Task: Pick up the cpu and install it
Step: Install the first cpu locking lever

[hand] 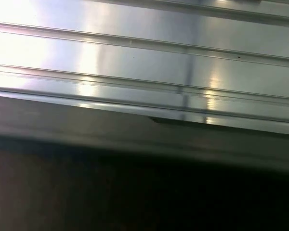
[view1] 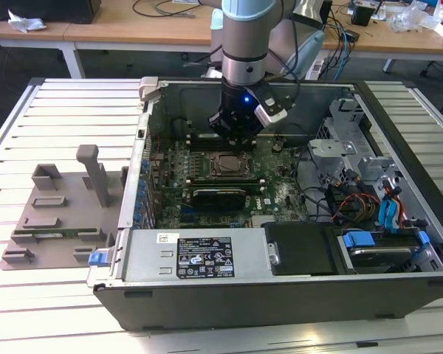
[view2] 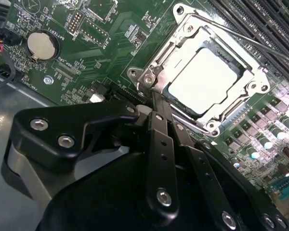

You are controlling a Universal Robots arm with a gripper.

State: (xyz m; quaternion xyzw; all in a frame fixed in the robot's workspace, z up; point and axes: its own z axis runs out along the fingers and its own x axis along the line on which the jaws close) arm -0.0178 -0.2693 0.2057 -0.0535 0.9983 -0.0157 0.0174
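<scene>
The cpu (view2: 202, 79), a flat silver square, lies inside the metal socket frame (view2: 183, 43) on the green motherboard (view1: 273, 193) in the second wrist view. My gripper (view2: 155, 98) hangs just beside one corner of that frame, its black fingers (view2: 160, 144) pressed together with nothing between them. In the exterior view the gripper (view1: 236, 134) hovers low inside the open computer case (view1: 280, 295), just behind the socket frame (view1: 227, 164).
A grey plastic holder tray (view1: 59, 214) lies on the slatted table (view1: 52, 110) at the exterior view's left. Inside the case are a power supply (view1: 199, 254), a drive cage (view1: 354, 155) and cables (view1: 354, 203). A coin battery (view2: 42, 45) and memory slots (view2: 260, 24) flank the socket.
</scene>
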